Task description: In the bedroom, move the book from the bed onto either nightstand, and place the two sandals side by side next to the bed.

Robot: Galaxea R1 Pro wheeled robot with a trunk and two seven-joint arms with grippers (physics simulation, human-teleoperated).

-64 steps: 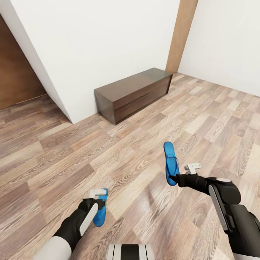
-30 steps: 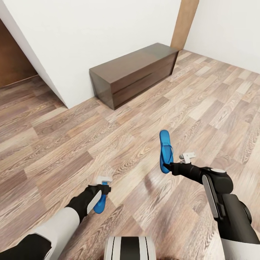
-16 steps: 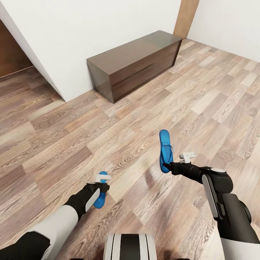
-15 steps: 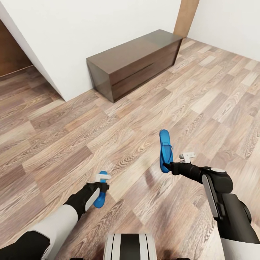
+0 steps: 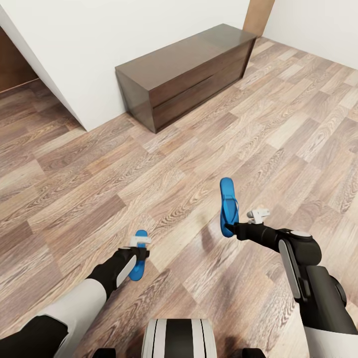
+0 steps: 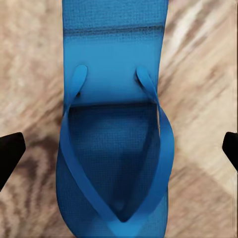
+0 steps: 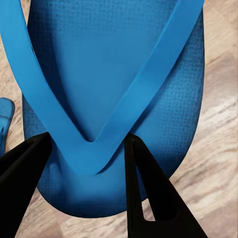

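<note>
1. Head view: a wood-plank floor (image 5: 74, 199) spreads across the room, with white walls (image 5: 124, 44) behind.
2. A long dark-brown low cabinet (image 5: 186, 74) stands against the wall, well apart from both arms.
3. The right gripper (image 5: 232, 229) is clamped on one blue sandal (image 5: 228, 206) at its toe end, where the straps meet; the sole rises upright above the floor. Its dark fingers (image 7: 144, 193) press either side of the strap junction.
4. The left gripper (image 5: 139, 250) is open over the other sandal (image 5: 139, 263), which lies on the floor; its fingertips (image 6: 10, 153) sit at the frame's edges.
</note>
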